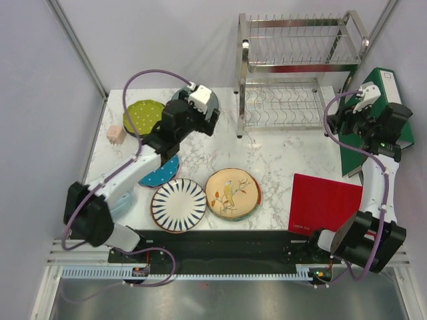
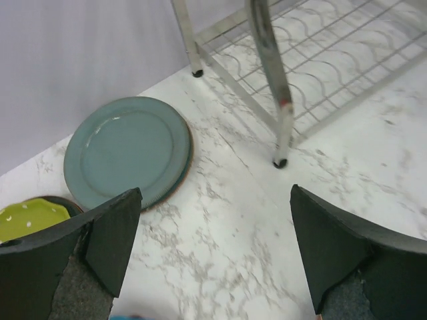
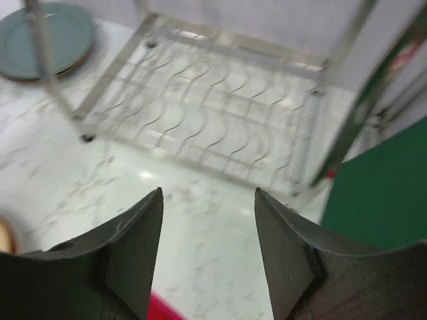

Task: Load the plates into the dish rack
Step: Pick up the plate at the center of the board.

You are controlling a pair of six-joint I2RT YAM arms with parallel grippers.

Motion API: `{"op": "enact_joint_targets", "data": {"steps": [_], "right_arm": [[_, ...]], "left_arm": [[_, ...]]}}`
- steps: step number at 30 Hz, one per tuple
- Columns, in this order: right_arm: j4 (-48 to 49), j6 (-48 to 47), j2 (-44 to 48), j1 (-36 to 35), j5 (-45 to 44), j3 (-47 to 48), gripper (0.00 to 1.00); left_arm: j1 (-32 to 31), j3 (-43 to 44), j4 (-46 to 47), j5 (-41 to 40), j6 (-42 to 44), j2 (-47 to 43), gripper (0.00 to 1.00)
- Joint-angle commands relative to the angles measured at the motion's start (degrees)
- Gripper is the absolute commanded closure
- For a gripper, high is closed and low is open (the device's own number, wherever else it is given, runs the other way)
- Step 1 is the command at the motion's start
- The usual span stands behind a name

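1. Room: pale lilac walls [image 1: 167,40] on three sides, with a slanted metal post [image 1: 77,47] at the far left. The table [image 1: 280,153] is white marble-patterned with grey veins.
2. Far left: a small pink cube [image 1: 115,134] sits near the table edge. Just right of it, the lime plate [image 1: 143,115] with white dots lies flat.
3. The grey-teal plate [image 2: 127,150] lies flat just beside the lime plate, near the rack's left foot. In the top view it is mostly hidden under the left arm.
4. The left gripper [image 2: 213,193] hangs above bare table between the grey-teal plate and the rack foot. Its jaws are spread wide and hold nothing.
5. Front left: a blue plate [image 1: 163,175] is partly under the left arm. The striped plate [image 1: 178,205] sits at the near edge, with the tan bird plate [image 1: 232,192] just beside it on the right. Every plate seen is flat on the table.
6. Back centre-right: the dish rack [image 1: 300,67] stands upright on the table, two tiers of wire slots against the rear wall.
7. Front right: a flat red sheet [image 1: 323,203] lies by the right arm's base.
8. Far right: a green binder [image 1: 352,159] lies beside the rack.
9. The right gripper [image 3: 207,193] is above the table near the rack's right end, facing the lower tier. Its jaws are apart with nothing between them.
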State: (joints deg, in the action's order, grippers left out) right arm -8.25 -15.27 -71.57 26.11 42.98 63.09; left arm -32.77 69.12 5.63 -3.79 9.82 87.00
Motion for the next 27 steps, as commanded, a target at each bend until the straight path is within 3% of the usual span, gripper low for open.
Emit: {"op": "enact_joint_targets", "data": {"steps": [1,2,5,9,14,18,27], "right_arm": [[-20.9,-0.37,-2.42,-2.28,14.31,1.42,0.36],[-26.24,-0.55,-3.13,-3.51,14.76,0.73,0.36],[-32.85,-0.9,-5.77,-9.92,16.26,-2.53,0.4],[-30.17,4.7,-6.48,-19.49,14.41,-7.45,0.41],[-22.45,14.01,-6.74,-25.66,13.36,-13.07,0.41],[-17.68,18.42,-7.0,-29.53,12.83,-16.59,0.42],[-18.03,16.06,-12.62,-32.78,10.11,-16.51,0.48]], "left_arm": [[-0.1,-4.43,-15.71,9.57,-8.24,-9.83,0.01],[-0.1,-6.09,-20.61,13.6,-9.29,-10.53,0.01],[0.6,-11.71,-23.46,24.3,-12.62,-14.22,0.1],[4.46,-18.14,-24.35,33.65,-20.19,-16.95,0.22],[6.76,-22.01,-20.66,37.09,-20.9,-15.64,0.27],[9.21,-18.95,-22.14,43.94,-21.42,-7.48,0.32],[9.48,-19.47,-19.34,44.14,-20.46,-3.86,0.36]]}}
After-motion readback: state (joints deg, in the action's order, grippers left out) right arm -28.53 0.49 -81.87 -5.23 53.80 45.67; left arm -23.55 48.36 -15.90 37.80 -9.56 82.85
